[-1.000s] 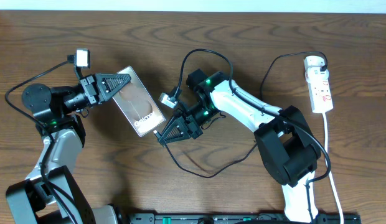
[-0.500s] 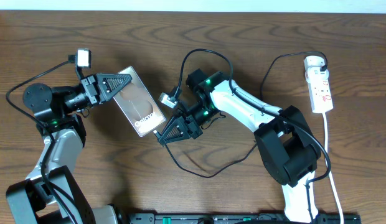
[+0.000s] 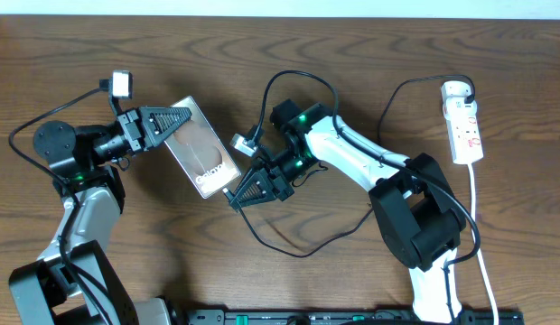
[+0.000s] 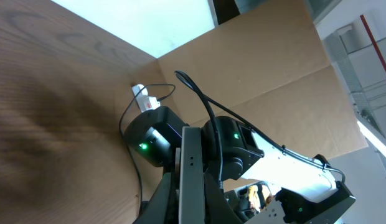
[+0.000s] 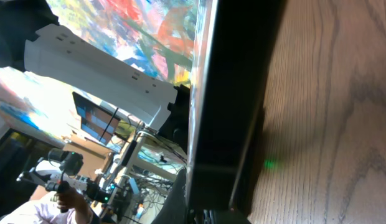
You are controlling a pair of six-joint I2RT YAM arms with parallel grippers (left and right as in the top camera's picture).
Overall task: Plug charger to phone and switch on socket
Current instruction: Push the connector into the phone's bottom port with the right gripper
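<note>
Brown phone (image 3: pixel 204 150) in left gripper (image 3: pixel 184 116)

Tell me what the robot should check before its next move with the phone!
1. Phone held firmly: ok, the left gripper is shut on its upper end.
2. Cable in hand: ok, it runs out from the shut right gripper.
3. Plug tip lined up with the phone's port: cannot tell, the tip shows but the port does not.
4. Cable slack: ok, a loose loop lies on the table.
5. Power strip switch on: cannot tell, too small.
</note>
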